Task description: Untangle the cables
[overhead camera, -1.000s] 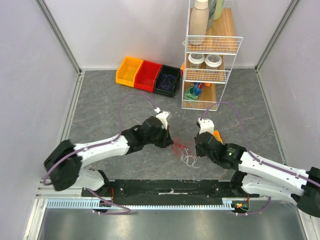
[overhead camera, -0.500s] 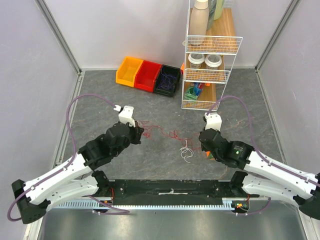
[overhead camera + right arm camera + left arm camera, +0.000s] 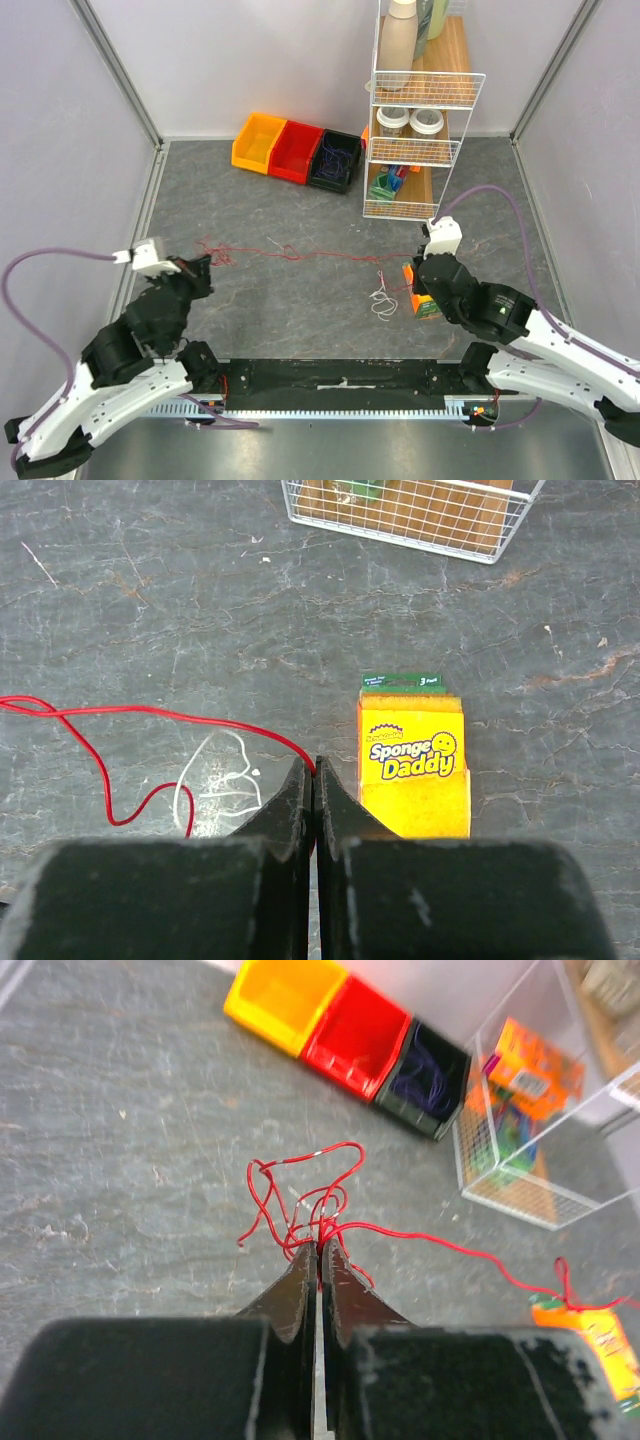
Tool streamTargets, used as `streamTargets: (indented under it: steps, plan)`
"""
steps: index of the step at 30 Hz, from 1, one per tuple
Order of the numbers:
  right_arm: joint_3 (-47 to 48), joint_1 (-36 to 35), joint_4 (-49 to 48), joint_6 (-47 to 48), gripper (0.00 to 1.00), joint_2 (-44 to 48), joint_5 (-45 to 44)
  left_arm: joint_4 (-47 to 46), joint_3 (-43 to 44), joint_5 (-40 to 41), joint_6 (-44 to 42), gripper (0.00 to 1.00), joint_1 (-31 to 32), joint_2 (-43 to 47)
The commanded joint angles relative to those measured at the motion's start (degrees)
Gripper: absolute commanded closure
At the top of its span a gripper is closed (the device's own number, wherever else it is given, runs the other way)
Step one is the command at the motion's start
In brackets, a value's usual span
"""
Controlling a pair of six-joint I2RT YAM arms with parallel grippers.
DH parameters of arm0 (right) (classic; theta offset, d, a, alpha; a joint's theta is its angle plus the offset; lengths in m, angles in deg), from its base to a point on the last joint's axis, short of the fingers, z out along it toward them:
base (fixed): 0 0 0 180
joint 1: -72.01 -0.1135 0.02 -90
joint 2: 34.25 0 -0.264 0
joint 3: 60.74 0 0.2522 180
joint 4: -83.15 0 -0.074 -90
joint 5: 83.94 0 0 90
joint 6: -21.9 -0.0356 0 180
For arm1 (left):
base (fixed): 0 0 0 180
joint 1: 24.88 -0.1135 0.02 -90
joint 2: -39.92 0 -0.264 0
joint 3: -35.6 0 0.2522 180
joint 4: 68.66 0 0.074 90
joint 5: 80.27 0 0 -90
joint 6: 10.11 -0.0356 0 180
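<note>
A thin red cable (image 3: 300, 254) stretches across the grey table between my two grippers. My left gripper (image 3: 202, 263) is shut on its tangled, loopy left end (image 3: 300, 1200); the tips (image 3: 320, 1247) pinch the knot. My right gripper (image 3: 411, 289) is shut on the cable's right end (image 3: 150, 715), the tips (image 3: 314, 770) closed on the wire. A small white cable (image 3: 380, 301) lies loose on the table just left of the right gripper and shows in the right wrist view (image 3: 215, 780). Dark blue wires (image 3: 335, 160) lie in the black bin.
Yellow (image 3: 258, 141), red (image 3: 297, 150) and black (image 3: 345, 172) bins sit at the back. A wire shelf rack (image 3: 415, 150) stands at back right. A yellow Sponge Daddy pack (image 3: 413, 770) lies right of the right gripper.
Both arms have pulled apart: the left gripper swung far left, the right moved slightly right. The red cable has been drawn out from a clump into a long line.
</note>
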Motion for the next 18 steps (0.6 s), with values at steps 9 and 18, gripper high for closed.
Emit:
streamTargets:
  steps: [9, 18]
  plan:
    - [2.40, 0.13, -0.84, 1.32, 1.00, -0.81, -2.38, 4.25, 14.07, 13.54, -10.07, 0.98, -0.11, 6.48]
    - [-0.49, 0.13, -7.77, 7.72, 0.91, -0.20, 8.32, 4.25, 16.37, 13.55, -12.99, 0.98, -0.02, 8.50]
